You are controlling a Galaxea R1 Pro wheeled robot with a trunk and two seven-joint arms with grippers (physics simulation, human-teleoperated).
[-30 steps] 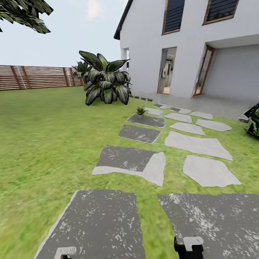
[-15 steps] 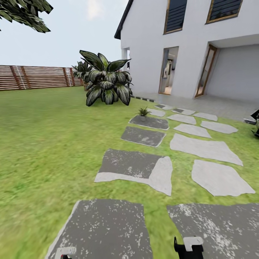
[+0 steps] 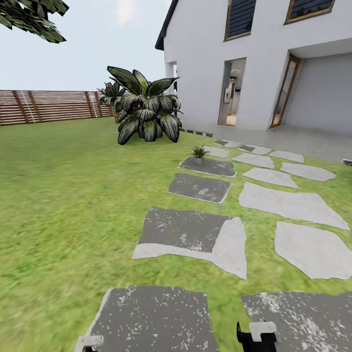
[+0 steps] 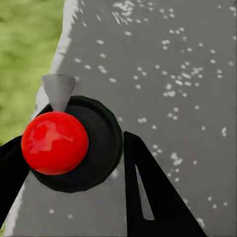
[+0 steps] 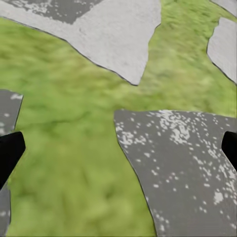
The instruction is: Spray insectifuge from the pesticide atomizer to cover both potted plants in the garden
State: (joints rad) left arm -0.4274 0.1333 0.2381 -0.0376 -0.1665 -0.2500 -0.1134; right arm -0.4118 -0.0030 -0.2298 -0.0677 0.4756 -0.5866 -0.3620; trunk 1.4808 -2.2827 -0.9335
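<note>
The whole head view has slid since a second ago: the stepping stones sit lower and nearer, the house has drifted right, and the dark bush at the right edge has gone out of view. That is my base rolling and turning, not the things moving. I judge I'm closing on the plant, a small rosette in a grey pot, far ahead of both hands at the top of the stone path.

My left hand has the atomizer clamped between its fingers, nozzle pointing forward over a dark stone, its red cap facing the wrist camera. My right hand is spread wide and holds nothing, with grass and stone beneath it.

The pot holds its one plant; I can't tell whether any spray is on it. The second plant I haven't found.
</note>
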